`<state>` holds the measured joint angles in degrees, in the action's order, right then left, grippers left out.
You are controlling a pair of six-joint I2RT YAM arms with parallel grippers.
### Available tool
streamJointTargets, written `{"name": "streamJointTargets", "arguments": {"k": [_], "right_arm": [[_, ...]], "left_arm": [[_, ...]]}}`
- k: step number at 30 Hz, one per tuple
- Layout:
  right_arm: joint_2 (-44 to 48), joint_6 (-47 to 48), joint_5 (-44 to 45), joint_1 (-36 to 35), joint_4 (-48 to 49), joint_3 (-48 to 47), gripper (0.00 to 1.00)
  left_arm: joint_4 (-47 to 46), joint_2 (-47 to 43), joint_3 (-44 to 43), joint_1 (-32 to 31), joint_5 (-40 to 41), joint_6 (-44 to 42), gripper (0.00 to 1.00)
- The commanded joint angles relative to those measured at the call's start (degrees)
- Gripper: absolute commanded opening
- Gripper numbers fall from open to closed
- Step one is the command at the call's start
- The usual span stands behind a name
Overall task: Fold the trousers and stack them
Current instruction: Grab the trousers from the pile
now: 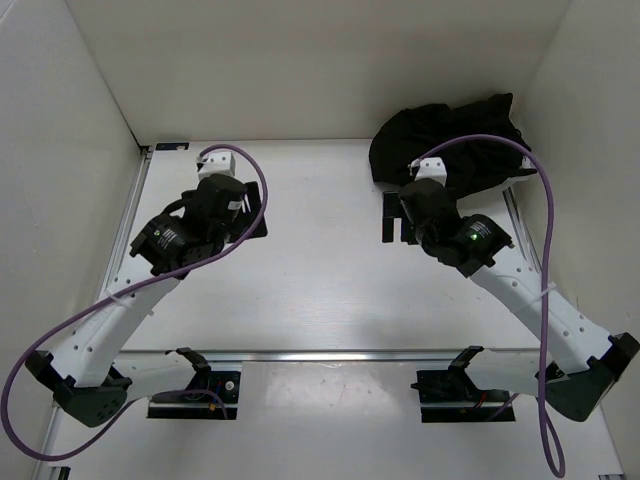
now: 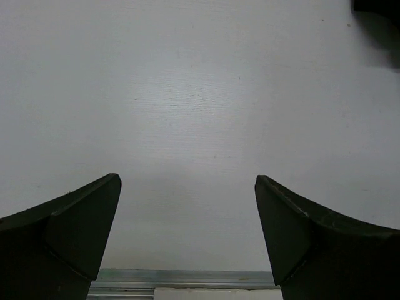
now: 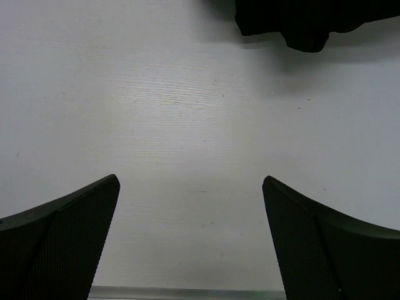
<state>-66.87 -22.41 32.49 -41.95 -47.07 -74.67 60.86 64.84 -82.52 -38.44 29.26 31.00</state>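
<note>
Matte black trousers [image 1: 432, 125], crumpled heap, seemingly unfolded, far right corner.

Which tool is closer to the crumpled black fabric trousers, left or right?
The right tool: the crumpled black fabric trousers lie just ahead of it in the far right corner; the left tool is across the table.

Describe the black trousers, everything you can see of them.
The trousers are plain matte black, of soft-looking cloth, bunched into a wrinkled, unfolded heap. Legs and waistband cannot be made out. They lie on the white table in its far right corner. In the right wrist view their near edge lies beyond the open right gripper, which holds nothing, with bare table between them. Nothing grips the cloth.
</note>
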Motion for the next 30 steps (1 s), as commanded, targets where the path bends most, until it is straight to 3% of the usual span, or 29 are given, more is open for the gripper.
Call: {"name": "streamJointTargets", "arguments": {"k": [1, 4, 7, 8, 10, 15, 20, 23, 30], "right_arm": [[1.0, -2.7, 4.6, 0.3, -0.6, -2.8, 1.00], [2.4, -4.8, 7.1, 1.9, -0.6, -1.0, 1.00], [1.7, -5.4, 1.9, 8.1, -1.6, 0.4, 1.00], [0.3, -3.4, -5.3, 13.6, -0.9, 0.4, 1.00], [-1.0, -2.2, -7.9, 19.0, -0.4, 0.4, 1.00], [-9.0, 0.9, -23.9, 37.0, 0.9, -10.7, 1.00], [-24.1, 1.5, -24.0, 41.4, 0.9, -23.5, 1.00], [-34.2, 0.1, -29.9, 45.3, 0.9, -30.7, 1.00], [-54.7, -1.0, -31.8, 45.3, -1.1, -48.6, 0.96]], "left_arm": [[-0.4, 0.5, -0.7, -0.1, -1.1, 1.2, 1.00], [-0.4, 1.1, -0.2, -0.1, -0.1, 1.9, 1.00], [0.1, 1.6, 0.5, -0.1, 0.5, 2.5, 1.00], [0.7, 2.2, 0.5, -0.1, -1.0, 1.8, 1.00], [0.7, 2.2, 0.5, -0.1, -1.7, 1.3, 1.00], [-1.5, 1.6, 2.5, -0.1, -3.3, -0.4, 1.00], [-2.9, 4.6, 1.9, -0.1, -5.3, -1.6, 1.00], [-2.9, 7.2, 0.8, -0.1, -4.7, -2.1, 1.00], [-2.9, 10.5, -0.4, -0.1, -3.5, -2.6, 1.00]]}}
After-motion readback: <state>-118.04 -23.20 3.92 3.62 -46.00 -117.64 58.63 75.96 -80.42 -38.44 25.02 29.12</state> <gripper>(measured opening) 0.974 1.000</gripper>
